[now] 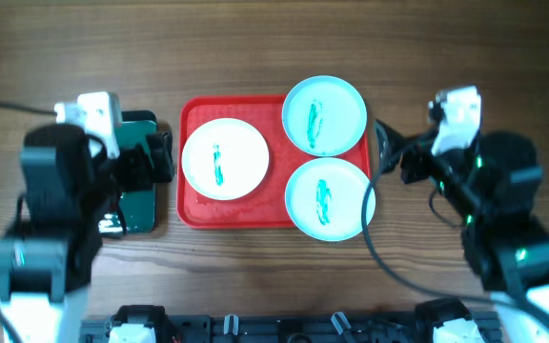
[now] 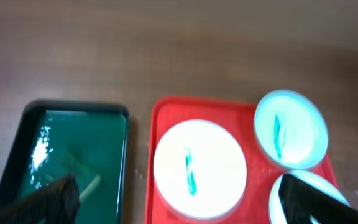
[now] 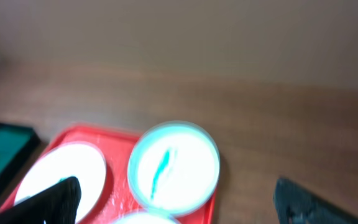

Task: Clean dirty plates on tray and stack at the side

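Note:
The red tray (image 1: 193,114) lies mid-table and carries three plates, each with a teal-green smear. The white plate (image 1: 225,159) is on its left. One aqua plate (image 1: 324,115) overhangs the tray's far right corner and another aqua plate (image 1: 329,198) overhangs its near right corner. My left gripper (image 1: 163,157) hovers open just left of the tray, with nothing in it. My right gripper (image 1: 390,152) hangs open just right of the tray, also with nothing in it. In the left wrist view the left gripper (image 2: 179,202) frames the white plate (image 2: 199,169). In the right wrist view the right gripper (image 3: 178,199) looks toward the far aqua plate (image 3: 174,167).
A smaller dark green tray (image 1: 139,205) with a black rim lies left of the red tray, partly under my left arm, and it also shows as the green tray (image 2: 73,155) in the left wrist view. Bare wooden table (image 1: 255,48) surrounds both trays.

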